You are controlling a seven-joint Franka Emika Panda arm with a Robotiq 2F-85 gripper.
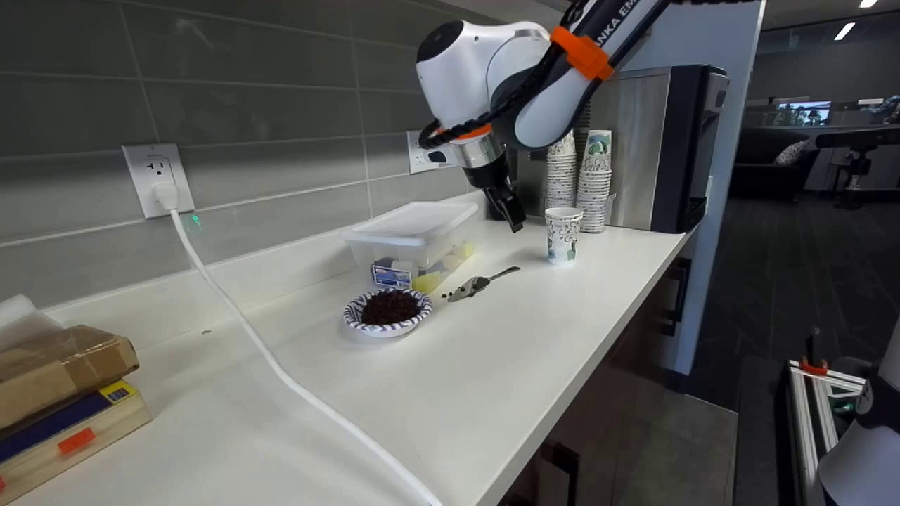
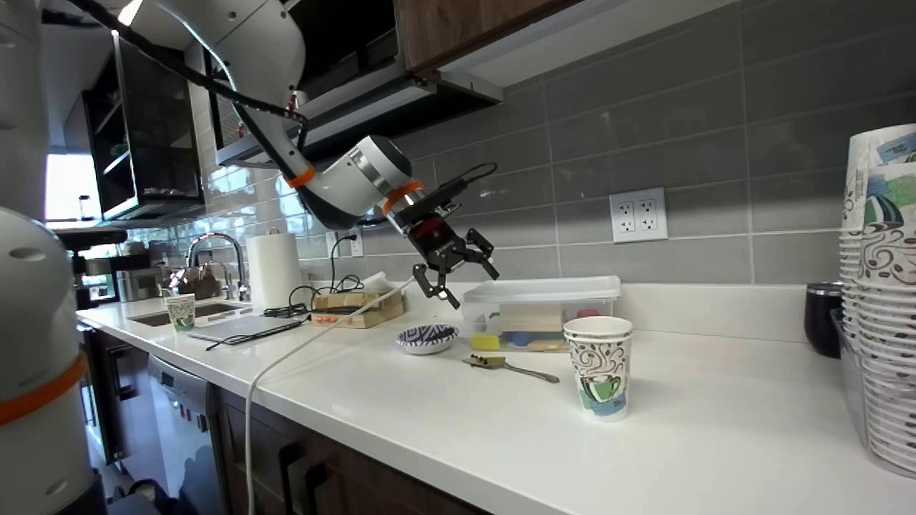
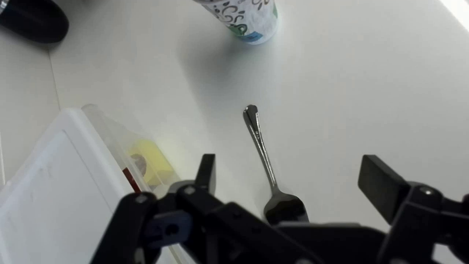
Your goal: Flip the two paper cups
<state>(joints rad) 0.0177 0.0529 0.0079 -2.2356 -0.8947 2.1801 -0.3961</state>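
Two whitish paper cups with swirl marking stand upright on the counter, mouths up. A double rim shows one nested inside the other. They also show in an exterior view and, cut off by the top edge, in the wrist view. My gripper is open and empty, with its fingers spread wide above the metal utensil. In both exterior views the gripper hangs above the counter near the clear tray, apart from the cups.
A clear lidded plastic tray stands by the wall. A patterned bowl with dark contents and a metal utensil lie near it. Tall cup stacks stand beyond the cups. A black tumbler stands by the wall; a white cable crosses the counter.
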